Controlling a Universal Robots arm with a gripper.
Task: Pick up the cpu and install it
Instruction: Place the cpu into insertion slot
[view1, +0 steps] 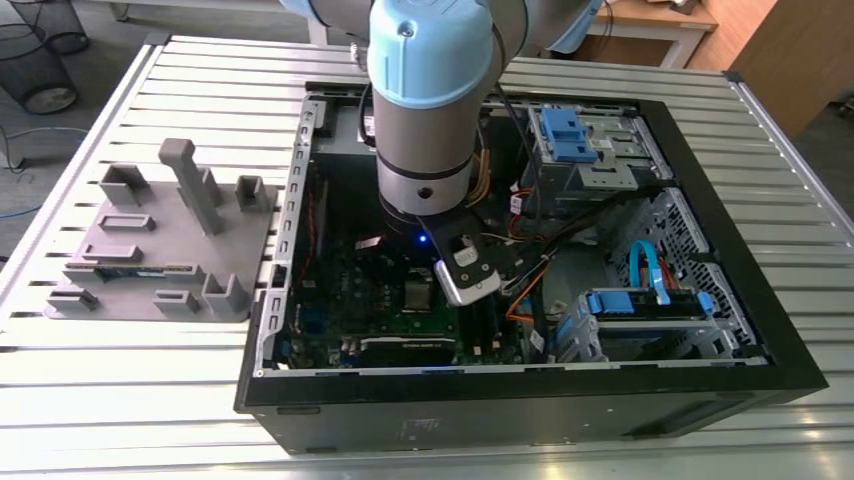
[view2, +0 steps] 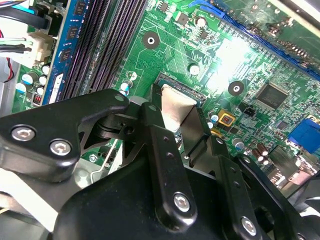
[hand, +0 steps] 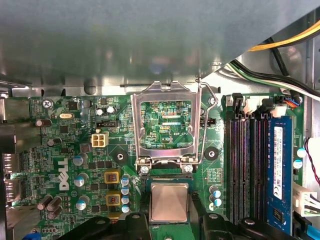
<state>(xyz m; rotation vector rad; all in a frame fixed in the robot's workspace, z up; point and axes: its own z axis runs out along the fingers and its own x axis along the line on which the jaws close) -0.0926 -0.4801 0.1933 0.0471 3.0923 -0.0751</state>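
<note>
**Cpu low over the socket: a tilt could spoil the seating**

The claw is closed on the cpu, which sits between its fingers, just over the open socket of the motherboard. The metal load plate stands flipped up just beyond the claw's tips. My worry is this: if the chip is tilted or a little shifted, it could press wrongly on the contacts, or catch on the socket frame.

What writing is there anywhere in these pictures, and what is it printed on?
On the circuit board: large white maker's logo, left unquoted; other print too small to read.
On the memory stick label: too small.
On the case front sticker: blurred.
On the cpu: none seen.
</note>
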